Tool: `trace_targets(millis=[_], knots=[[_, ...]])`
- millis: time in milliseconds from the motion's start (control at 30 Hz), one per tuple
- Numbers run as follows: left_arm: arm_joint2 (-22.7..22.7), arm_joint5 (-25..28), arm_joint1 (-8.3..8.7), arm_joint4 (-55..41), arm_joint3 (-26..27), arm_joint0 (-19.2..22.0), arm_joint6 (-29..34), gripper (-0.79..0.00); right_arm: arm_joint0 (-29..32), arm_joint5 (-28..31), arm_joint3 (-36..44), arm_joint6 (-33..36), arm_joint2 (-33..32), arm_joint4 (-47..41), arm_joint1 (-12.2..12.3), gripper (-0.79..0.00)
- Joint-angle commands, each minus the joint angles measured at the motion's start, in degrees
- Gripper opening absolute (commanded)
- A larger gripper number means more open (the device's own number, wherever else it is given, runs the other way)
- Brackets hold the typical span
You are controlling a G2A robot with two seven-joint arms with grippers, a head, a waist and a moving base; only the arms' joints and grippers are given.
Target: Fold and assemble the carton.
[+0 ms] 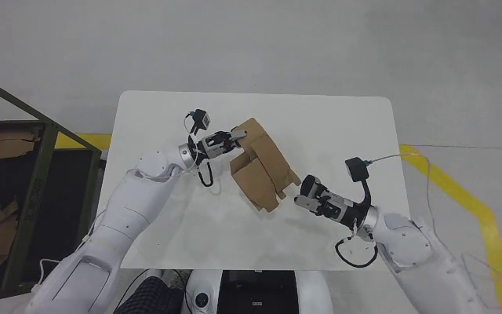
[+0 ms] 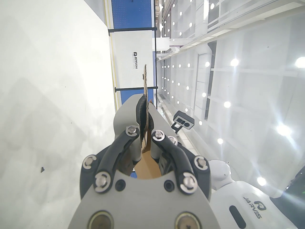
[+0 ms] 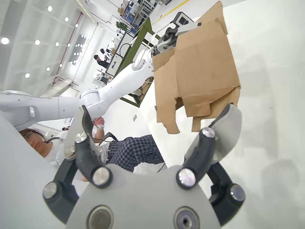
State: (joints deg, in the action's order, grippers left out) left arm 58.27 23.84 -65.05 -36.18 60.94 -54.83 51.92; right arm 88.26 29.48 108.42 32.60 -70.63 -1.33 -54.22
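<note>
Left hand (image 1: 239, 139) clamps the carton (image 1: 259, 165)'s flap at the white desk (image 1: 329, 125); right hand (image 1: 298, 191) sits released just beside it.

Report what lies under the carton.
Around the carton, the white table shows right up to its edges. The patch directly below is covered by the cardboard, so anything lying there cannot be told. The left pincer clamps a flap at the side, not underneath.
</note>
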Motion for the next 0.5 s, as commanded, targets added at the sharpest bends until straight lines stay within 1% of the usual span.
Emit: trace_targets(millis=[0,133,233,467], knots=[[-0.6,1.5,-0.70,-2.9,-3.0,0.9,1.4,-0.785,0.2,-1.2,-0.3,1.0,0.4,-0.9,0.0,0.000],[-1.6,3.9,-1.90,-6.3,-7.6,2.8,3.4,-0.785,0.4,-3.7,-1.5,2.9,0.1,-1.7,0.1,0.000],[-2.0,4.8,-2.57,-7.5,-9.7,4.1,5.1,-0.785,0.5,-4.4,-2.5,3.4,-0.7,-2.1,0.1,0.000],[-2.5,4.9,-3.61,-9.6,-10.8,5.5,8.6,-0.785,-0.9,-3.1,-5.8,3.4,0.1,-5.5,-0.3,0.000]])
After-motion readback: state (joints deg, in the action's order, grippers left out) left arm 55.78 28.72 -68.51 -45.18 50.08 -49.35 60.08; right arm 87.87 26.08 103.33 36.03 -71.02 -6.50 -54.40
